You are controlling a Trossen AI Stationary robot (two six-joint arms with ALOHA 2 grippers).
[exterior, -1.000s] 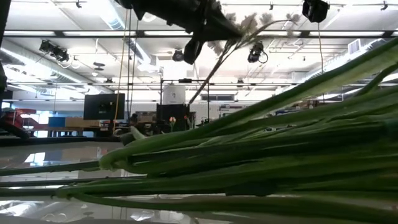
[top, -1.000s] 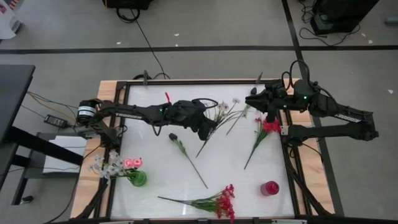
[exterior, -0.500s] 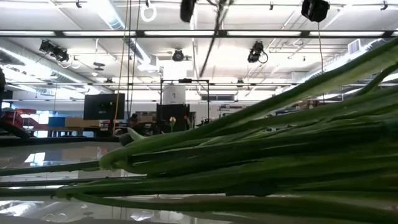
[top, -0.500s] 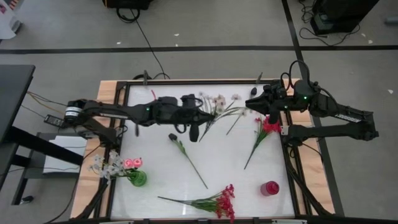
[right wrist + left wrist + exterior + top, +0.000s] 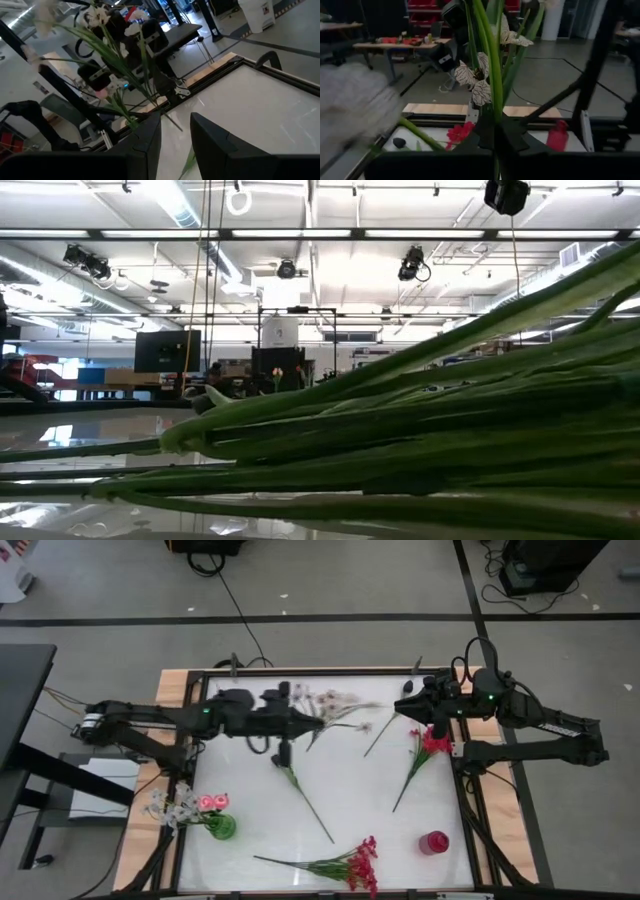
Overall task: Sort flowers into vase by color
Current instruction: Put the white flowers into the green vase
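Observation:
My left gripper [image 5: 297,718] [image 5: 495,122] is high over the far-left part of the table, shut on a pale white small-blossom sprig [image 5: 335,705] [image 5: 475,82], which also shows in the right wrist view [image 5: 115,55]. My right gripper [image 5: 408,706] [image 5: 176,125] waits open over the far-right part, above a red blossom sprig [image 5: 428,745] lying flat. A leafy stem with a dark bud [image 5: 300,795] and a red spray [image 5: 345,865] also lie flat on the table. A green vase [image 5: 222,828] at the near left holds pink and white flowers. My left gripper pinches the sprig's green stems [image 5: 496,107] between its two fingers. The stems run on past the fingertips and the white blossoms [image 5: 479,92] stand beyond them. The sprig is lifted clear of the table.
A red vase [image 5: 433,842] stands near the near-right corner. A thin stem [image 5: 378,738] with a dark bud lies between the two grippers. The red spray's green stems [image 5: 400,440] fill the low view close to the camera. A black frame [image 5: 200,740] edges the white table top.
My left gripper has drawn back toward the table's left edge and risen out of the low view, carrying the white sprig. The sprig has come up clear of the table and turned, its blossoms still over the white table top.

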